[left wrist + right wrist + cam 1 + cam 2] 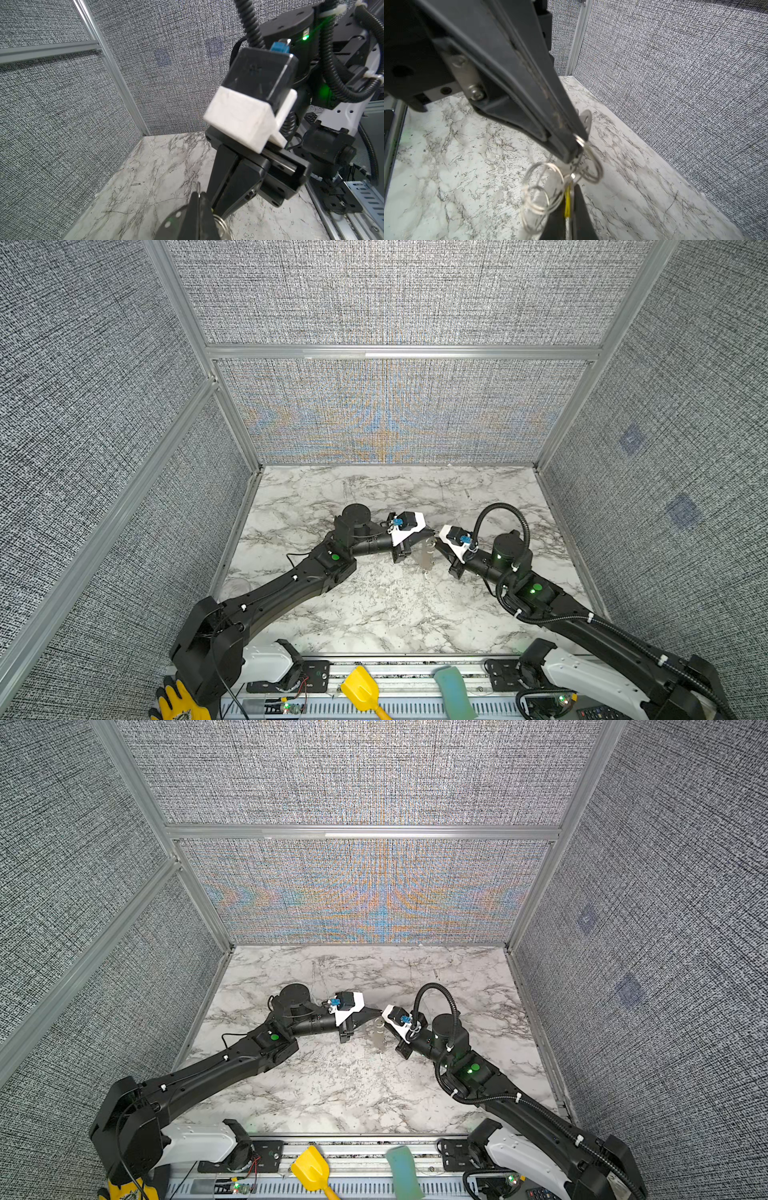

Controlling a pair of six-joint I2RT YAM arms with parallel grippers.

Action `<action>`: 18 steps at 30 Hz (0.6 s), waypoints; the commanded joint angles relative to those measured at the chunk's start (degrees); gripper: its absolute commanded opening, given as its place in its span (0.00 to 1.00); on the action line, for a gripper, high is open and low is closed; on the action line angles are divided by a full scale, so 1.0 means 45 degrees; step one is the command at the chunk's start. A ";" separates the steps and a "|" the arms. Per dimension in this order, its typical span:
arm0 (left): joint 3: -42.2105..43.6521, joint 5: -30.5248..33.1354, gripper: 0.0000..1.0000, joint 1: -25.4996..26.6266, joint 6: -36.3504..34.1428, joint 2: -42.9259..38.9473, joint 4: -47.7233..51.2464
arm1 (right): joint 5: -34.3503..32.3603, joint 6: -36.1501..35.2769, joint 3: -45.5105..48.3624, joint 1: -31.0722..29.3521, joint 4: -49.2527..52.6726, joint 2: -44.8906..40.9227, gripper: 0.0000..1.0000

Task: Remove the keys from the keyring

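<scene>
Before pulling anything apart, confirm both grips: left gripper clamped on a thin silver wire split ring (600,171), right gripper closed from the opposite side on the small key with a yellow plastic tag (567,204). Locate the keyring (586,120), a flat grey metal plate with a row of small holes, just beside the right gripper's tips, hanging with the ring bunch between both grippers above the white marbled tabletop (374,614). Treat the tip-to-tip line as the pull axis; expect equal reach from either arm.
</scene>
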State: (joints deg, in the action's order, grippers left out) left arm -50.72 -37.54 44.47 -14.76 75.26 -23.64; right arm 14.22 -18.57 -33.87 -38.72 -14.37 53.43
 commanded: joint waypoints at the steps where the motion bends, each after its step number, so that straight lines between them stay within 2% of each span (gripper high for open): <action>1: -0.0017 -0.0125 0.00 -0.0009 0.0014 0.0013 -0.0538 | 0.0314 -0.0913 -0.0240 -0.0089 0.0432 -0.0054 0.01; 8: 0.0088 -0.0076 0.00 -0.0011 -0.0030 -0.0043 -0.0478 | 0.0083 -0.1959 -0.0630 -0.0265 0.1250 -0.0096 0.00; 18: 0.0102 0.0112 0.00 -0.0008 -0.0225 -0.0109 -0.0353 | -0.0588 -0.2379 -0.1006 -0.0594 0.1759 0.0030 0.00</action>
State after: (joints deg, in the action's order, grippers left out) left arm -50.26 -37.69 44.49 -15.05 75.22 -23.75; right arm 11.75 -27.97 -37.69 -41.10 -6.83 53.39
